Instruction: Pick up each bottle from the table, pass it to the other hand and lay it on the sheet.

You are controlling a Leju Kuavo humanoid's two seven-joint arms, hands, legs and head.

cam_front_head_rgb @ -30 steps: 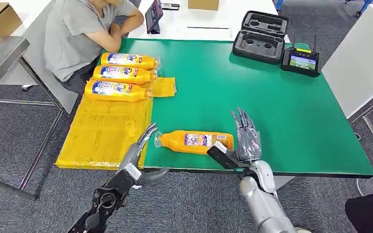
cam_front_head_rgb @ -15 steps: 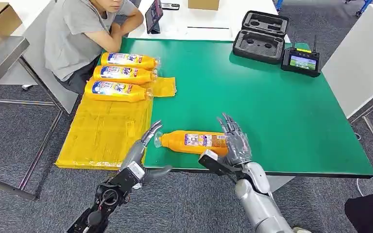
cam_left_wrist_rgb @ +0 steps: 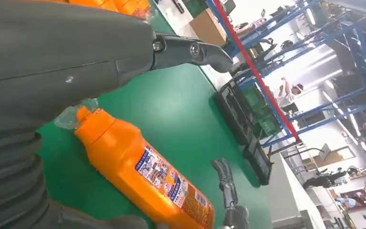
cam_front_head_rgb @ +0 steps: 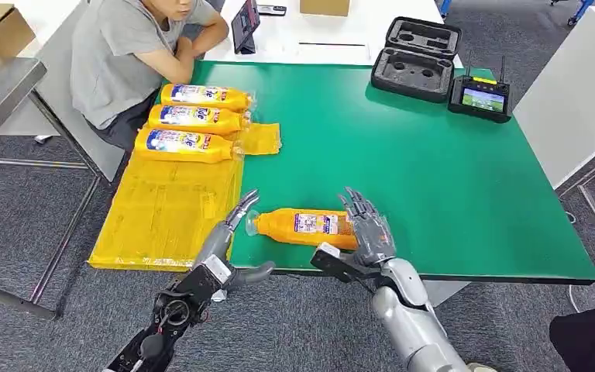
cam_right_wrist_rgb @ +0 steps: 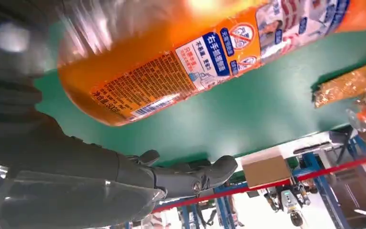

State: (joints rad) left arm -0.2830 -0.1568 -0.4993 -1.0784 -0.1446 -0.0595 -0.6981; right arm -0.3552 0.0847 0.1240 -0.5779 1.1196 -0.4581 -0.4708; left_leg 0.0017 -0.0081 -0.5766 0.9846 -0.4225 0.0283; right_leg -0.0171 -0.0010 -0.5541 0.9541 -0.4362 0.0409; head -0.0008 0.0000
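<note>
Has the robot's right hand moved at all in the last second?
Yes. The right hand has slid left along the green table's near edge, onto the base end of the lying bottle.

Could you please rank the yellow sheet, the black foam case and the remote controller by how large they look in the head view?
1. yellow sheet, largest by far
2. black foam case
3. remote controller, smallest

The case and controller sit farther from the camera, so their true sizes are less certain.
</note>
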